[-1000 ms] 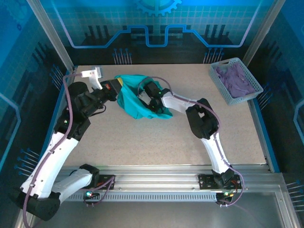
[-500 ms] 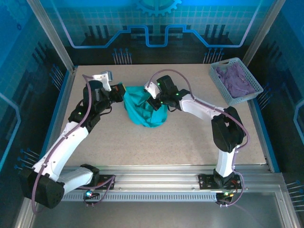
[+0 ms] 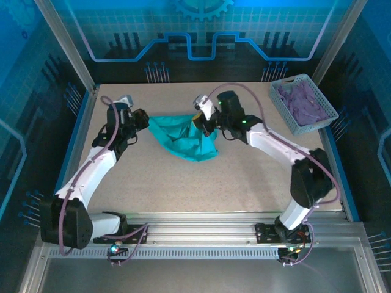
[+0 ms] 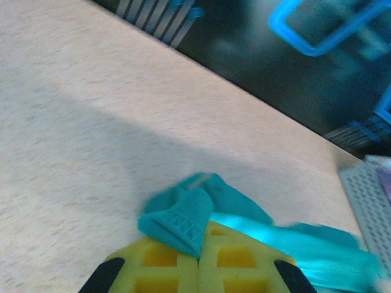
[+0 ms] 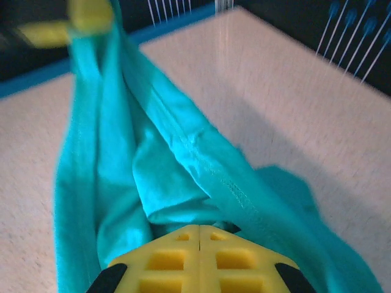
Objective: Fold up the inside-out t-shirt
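On your speckled beige table [image 3: 183, 183], about mid-depth, the teal-green soft fabric t-shirt [image 3: 183, 137] is stretched between your 2 claws, its lower bulk drooping to the table. Your left claw [image 3: 145, 118] is clamped tight on the shirt's left edge and your right claw [image 3: 202, 122] is pinched tight on its right edge. Far right, a grey slatted plastic basket [image 3: 287, 113] holds a purple cloth [image 3: 302, 101]

surface: speckled beige table [image 3: 183, 183] | far-right corner: grey basket [image 3: 284, 110] | middle: teal t-shirt [image 3: 183, 139] partly resting
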Motion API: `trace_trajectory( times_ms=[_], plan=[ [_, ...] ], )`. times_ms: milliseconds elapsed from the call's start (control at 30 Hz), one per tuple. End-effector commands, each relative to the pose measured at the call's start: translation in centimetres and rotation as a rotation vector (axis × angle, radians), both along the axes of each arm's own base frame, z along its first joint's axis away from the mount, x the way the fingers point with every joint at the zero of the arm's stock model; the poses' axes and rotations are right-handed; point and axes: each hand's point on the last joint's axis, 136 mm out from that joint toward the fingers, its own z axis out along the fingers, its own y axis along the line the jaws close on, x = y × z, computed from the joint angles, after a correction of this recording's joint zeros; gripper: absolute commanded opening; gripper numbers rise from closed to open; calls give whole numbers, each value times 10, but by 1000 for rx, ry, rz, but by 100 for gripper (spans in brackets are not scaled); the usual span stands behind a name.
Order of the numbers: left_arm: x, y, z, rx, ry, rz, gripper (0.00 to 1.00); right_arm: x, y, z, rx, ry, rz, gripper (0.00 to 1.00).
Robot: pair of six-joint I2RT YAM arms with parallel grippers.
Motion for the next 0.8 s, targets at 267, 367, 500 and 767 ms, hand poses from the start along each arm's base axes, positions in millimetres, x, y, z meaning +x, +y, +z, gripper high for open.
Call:
trace_trajectory(
  times_ms=[267,367,500,767],
  plan=[
    [-20,-18,-100,-81,204,-66,31,-11,-27,16,63,-37,7,0],
    [-29,-48,-86,-10,153,-179,53,-12,-25,7,31,-27,34,0],
    [-40,-102,-62,10,31,-397,70,-13,-27,-3,-6,-22,48,0],
    [-42,-183,-64,19,5,-720,76,-12,-29,-5,-17,-17,39,0]
  ],
)
